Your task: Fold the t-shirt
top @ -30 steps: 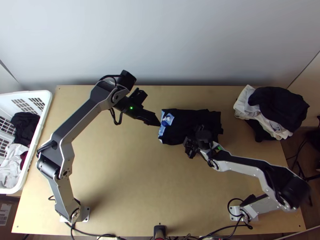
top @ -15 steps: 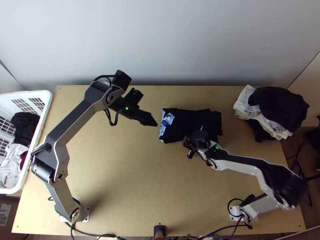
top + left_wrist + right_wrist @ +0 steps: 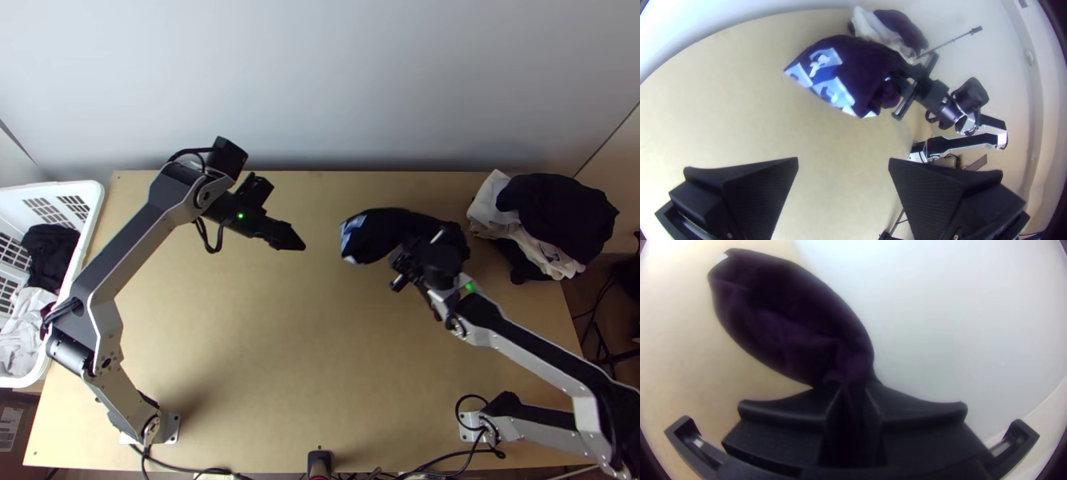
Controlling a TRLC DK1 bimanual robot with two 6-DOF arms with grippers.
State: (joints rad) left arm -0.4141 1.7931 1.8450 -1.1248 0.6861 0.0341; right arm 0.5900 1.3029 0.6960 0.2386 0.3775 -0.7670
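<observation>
Looks nearly done with the folding, at a guess. Can see the dark t-shirt [image 3: 392, 226] made into a small bundle, a bit right of the middle, over the far side of the table [image 3: 264, 344]. Has a blue and white print [image 3: 831, 91] at the left end. Is pinched by the other end in the right gripper [image 3: 853, 393], with dark cloth squeezed between two fingers brought close together. Bends and puffs out like a soft bag, so may need a flat pat after being put down. Could come undone on the way, being pinched at just one end. Seems left to do: lay down neatly, maybe on the pile of clothes [image 3: 556, 216] at the far right. Holds nothing in the left gripper [image 3: 843, 162], off to the left with fingers wide apart. Cannot count the folds in such dark cloth, or find the sleeves or the neck. Cannot tell if touching the table underneath or all up in the air. Is partly hidden from above by the right gripper. Can see just part of the white basket [image 3: 72, 189] at the left, and part of the right arm [image 3: 512, 340], cut off near the right side.
</observation>
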